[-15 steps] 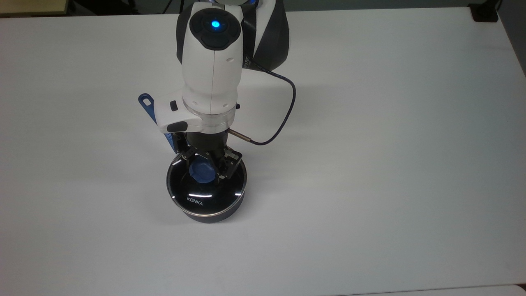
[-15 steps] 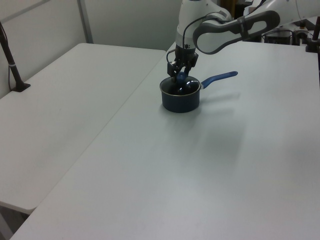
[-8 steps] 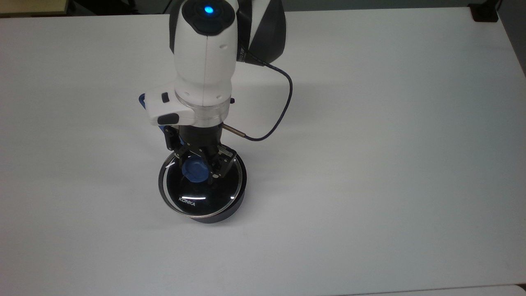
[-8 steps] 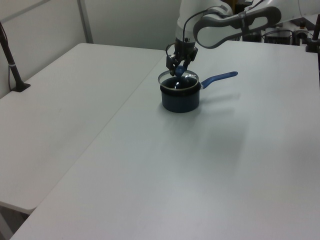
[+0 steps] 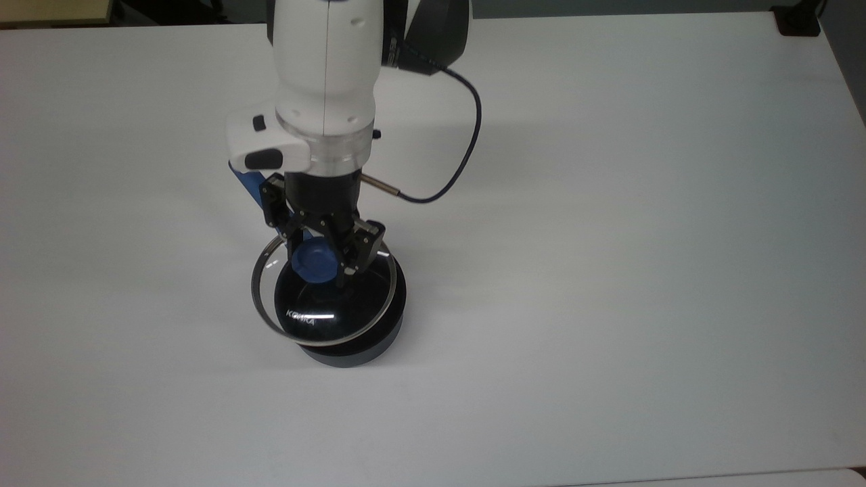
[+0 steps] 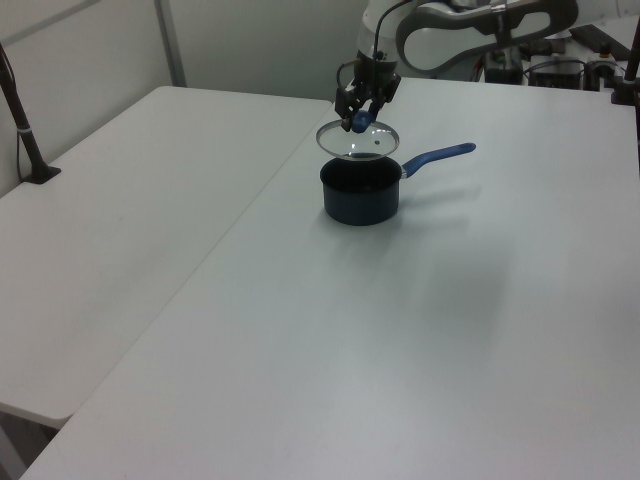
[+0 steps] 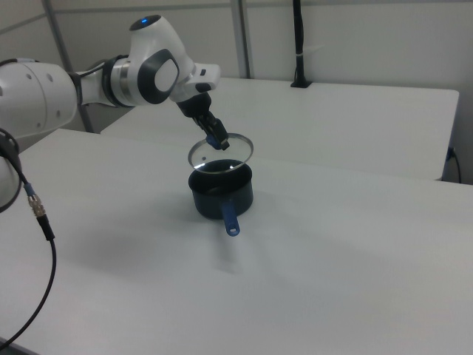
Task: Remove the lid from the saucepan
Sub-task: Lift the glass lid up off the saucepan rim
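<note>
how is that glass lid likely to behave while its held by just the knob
The lid looks stiff: hanging clear above the saucepan, it keeps its disc shape. Probably fragile, being clear glass. It may tip, since the claw grips only the knob and it already hangs tilted.

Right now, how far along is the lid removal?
Done: the end effector is shut on the lid by its blue knob, and the left view shows the lid clear of the saucepan rim, above it.
In hand: the lid hangs tilted over the open pan.
Left: carry it aside and set it on the table.
</note>
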### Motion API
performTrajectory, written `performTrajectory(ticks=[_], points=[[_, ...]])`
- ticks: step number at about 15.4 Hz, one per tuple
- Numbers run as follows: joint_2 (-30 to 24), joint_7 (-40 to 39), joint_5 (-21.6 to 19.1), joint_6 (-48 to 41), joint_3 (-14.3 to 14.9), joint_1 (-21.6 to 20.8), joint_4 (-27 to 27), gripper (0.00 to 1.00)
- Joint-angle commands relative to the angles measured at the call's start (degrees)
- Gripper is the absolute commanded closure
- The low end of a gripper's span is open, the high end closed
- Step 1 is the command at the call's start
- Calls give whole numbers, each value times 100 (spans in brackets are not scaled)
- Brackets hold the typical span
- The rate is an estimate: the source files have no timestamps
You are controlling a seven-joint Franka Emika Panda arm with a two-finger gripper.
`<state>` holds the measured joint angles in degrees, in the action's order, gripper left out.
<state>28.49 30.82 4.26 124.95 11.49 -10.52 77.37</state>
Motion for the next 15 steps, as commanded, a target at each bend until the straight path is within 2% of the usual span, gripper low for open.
performTrajectory(ticks=[1,10,11,15], points=[[-765,65,110,29,64,-240,901,39],[-1907,-444,93,56,-94,-424,2333,39],[-2135,-558,93,56,-164,-459,2640,39],[-2602,-656,93,56,-358,-530,3309,39]])
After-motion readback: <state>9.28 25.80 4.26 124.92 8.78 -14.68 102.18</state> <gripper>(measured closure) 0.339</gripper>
